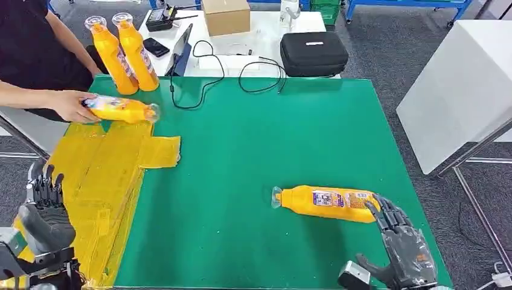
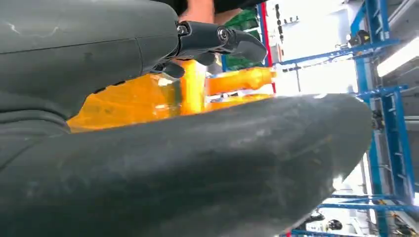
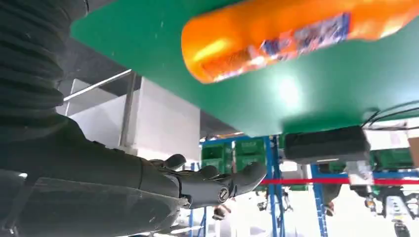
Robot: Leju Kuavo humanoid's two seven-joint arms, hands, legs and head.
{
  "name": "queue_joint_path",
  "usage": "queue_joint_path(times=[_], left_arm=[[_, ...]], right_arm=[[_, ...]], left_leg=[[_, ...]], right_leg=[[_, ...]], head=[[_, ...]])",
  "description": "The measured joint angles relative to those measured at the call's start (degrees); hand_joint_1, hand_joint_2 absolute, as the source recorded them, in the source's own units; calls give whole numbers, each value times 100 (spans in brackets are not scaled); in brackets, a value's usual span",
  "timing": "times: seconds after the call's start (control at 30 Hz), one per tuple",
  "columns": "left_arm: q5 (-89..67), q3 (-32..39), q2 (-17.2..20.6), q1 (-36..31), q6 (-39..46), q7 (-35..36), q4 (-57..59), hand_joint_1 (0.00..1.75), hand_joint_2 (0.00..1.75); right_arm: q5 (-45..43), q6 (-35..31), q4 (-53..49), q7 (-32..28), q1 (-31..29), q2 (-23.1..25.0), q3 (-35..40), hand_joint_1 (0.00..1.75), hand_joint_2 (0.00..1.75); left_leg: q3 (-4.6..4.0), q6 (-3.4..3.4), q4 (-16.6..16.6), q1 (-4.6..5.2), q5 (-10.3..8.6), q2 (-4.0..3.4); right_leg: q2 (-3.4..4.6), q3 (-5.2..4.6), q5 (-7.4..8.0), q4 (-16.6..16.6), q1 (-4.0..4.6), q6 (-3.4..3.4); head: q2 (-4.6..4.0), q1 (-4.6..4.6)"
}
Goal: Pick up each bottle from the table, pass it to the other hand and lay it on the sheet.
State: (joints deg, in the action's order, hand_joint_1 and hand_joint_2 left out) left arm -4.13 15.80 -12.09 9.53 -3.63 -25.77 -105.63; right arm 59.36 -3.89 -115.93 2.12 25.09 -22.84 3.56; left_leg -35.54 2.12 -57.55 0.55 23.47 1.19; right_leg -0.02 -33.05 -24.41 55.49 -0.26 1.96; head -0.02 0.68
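Nearest, the right hand sits at the front right corner of the green table, fingers spread and holding nothing, fingertips just beside the base of a lying bottle. That bottle lies on its side on bare green, cap toward the table's middle, with wide open room to its left and behind it; the table's right edge is near its base. In the right wrist view the bottle fills the picture's far part and its cap end is cut off.

The left hand hovers over the front left of the yellow sheet, fingers spread and empty. The sheet covers the table's left strip, with a flap reaching onto the green. In the left wrist view the thumb blocks much of the picture, and the orange shapes behind it are hard to make out.

Farther back, a person's hand grips a second bottle lying at the sheet's far end. Two upright bottles stand touching at the far left corner. Beyond the far edge, a black case and a cardboard box rest on a white table.
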Motion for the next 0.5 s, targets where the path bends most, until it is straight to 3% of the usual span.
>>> queue_joint_path(times=[0.23,0.5], left_arm=[[68,-33,-7,-157,-61,-2,136,0,0],[72,-135,-7,-354,-114,-2,297,0,0]], right_arm=[[4,240,660,-376,-496,306,-522,0,175],[203,393,1740,-494,-1426,592,-498,0,175]], left_leg=[[1,3,0,-1,-5,-2],[1,6,-1,-1,-8,-1]], right_leg=[[0,22,2,1,0,2],[0,23,3,1,0,3]], head=[[0,-2],[0,0]])
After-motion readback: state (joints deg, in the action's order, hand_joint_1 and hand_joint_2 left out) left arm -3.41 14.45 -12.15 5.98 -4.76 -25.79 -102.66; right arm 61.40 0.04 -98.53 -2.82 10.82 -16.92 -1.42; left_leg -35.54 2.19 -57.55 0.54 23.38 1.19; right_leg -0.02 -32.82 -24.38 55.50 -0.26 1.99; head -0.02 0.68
